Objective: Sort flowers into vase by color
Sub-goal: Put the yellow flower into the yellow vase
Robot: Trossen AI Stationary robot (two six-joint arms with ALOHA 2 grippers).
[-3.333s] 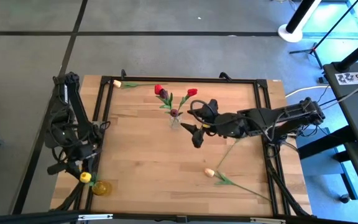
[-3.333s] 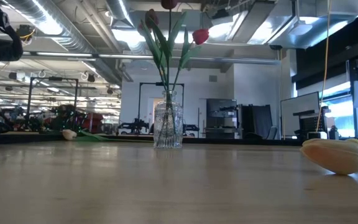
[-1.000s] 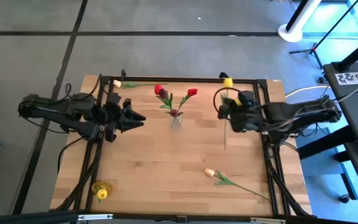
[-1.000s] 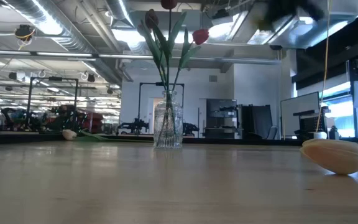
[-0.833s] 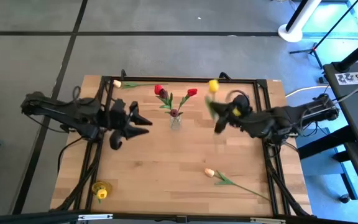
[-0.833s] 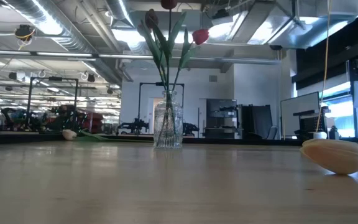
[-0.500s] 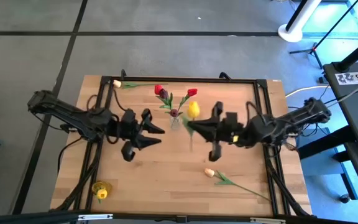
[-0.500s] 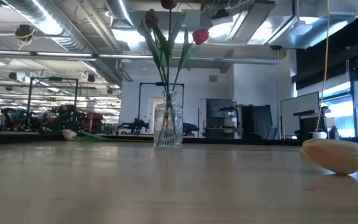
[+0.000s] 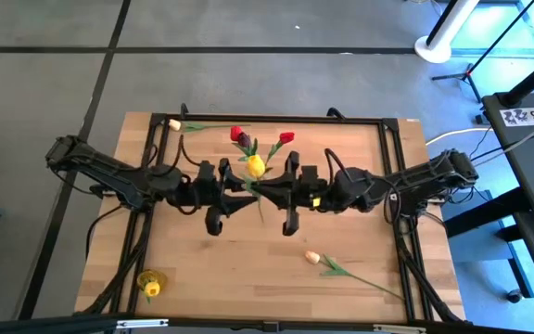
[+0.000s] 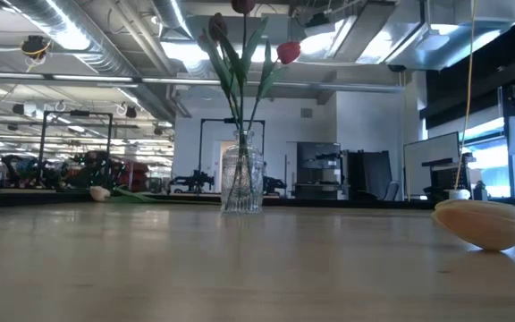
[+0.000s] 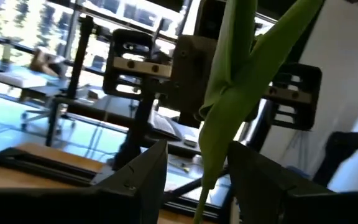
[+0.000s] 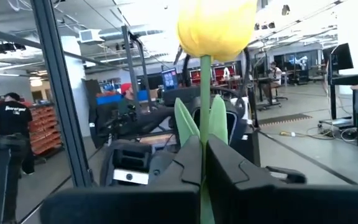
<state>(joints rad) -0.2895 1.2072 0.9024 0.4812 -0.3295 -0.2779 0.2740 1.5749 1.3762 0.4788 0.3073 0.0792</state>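
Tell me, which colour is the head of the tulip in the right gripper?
Yellow tulip head; the right wrist view shows it best.

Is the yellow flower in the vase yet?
Not yet. The right gripper holds the yellow flower by its stem high above the table, facing the left gripper.

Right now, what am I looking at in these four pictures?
Two robot arms work at a wooden table. One camera looks down from above, one sits at table height, and one rides on each wrist. The right gripper is shut on a yellow tulip by its stem. The left gripper is open around its leaves. A glass vase holds red and maroon tulips. A cream tulip lies loose near the front, another by the far edge, and a yellow one rests in a yellow vase at the left corner.
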